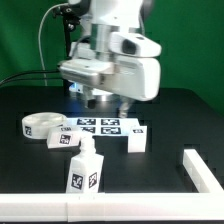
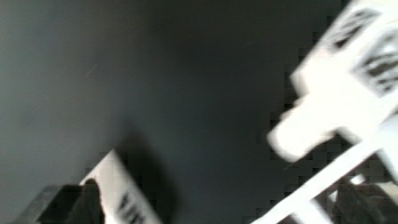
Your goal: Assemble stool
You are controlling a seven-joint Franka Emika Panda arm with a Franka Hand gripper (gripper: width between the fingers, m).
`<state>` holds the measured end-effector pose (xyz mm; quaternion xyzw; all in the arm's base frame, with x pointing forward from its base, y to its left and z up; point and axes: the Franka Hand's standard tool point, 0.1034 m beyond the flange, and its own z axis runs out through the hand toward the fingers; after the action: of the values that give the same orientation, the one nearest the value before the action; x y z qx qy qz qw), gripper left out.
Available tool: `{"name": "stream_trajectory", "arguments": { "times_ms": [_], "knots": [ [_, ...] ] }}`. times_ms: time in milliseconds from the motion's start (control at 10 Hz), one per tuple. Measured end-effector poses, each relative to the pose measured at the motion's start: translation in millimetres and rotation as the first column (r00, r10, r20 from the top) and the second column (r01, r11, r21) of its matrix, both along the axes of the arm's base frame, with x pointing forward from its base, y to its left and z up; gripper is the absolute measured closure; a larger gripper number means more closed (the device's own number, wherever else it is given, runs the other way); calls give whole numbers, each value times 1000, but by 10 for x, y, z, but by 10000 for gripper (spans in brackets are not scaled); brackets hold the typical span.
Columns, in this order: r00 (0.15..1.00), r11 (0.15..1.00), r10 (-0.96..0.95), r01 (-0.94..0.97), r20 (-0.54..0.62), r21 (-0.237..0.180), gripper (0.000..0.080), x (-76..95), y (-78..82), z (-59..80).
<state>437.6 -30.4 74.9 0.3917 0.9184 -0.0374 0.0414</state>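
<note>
Where the tool [image 1: 105, 102] hangs under the white arm, low over the marker board [image 1: 100, 127], its dark fingers are blurred and partly hidden. It is released.

Stool, in loose parts on the black table [image 1: 170, 115]:
- Seat [image 1: 41, 126]: round white disc with tags on its rim, lying flat at the exterior view's left, just beside the marker board's end.
- Upright leg [image 1: 84, 172]: standing near the front, tags on its side, apart from the seat.
- Second leg [image 1: 135, 139]: chunky white block at the marker board's other end, on the exterior view's right.
- Small white piece [image 1: 64, 140]: between the seat and the upright leg, kind unclear.

Corner rail [image 1: 205, 170]: long and white, along the table's edge at the exterior view's right.

Wrist view: heavily blurred, showing white tagged shapes [image 2: 338, 100] against dark table; which parts they are cannot be told.
</note>
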Motion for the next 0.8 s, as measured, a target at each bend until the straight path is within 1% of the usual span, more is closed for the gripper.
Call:
{"name": "stream_trajectory", "arguments": {
  "times_ms": [100,200,400,500,600,700,800],
  "knots": [
    [997,997,-76,76,-11,-10,150,-9,-92,-5],
    [988,988,-154,154,-2,-5,150,-9,-56,-9],
    [963,963,-268,268,10,1,150,-10,-53,-12],
    [951,951,-309,309,10,5,150,-16,-133,-26],
    [909,909,-416,416,6,15,150,-37,-407,-47],
    [849,849,-528,528,9,27,150,-49,-637,-33],
    [782,781,-624,623,5,43,150,-67,-755,-11]
  ]
}}
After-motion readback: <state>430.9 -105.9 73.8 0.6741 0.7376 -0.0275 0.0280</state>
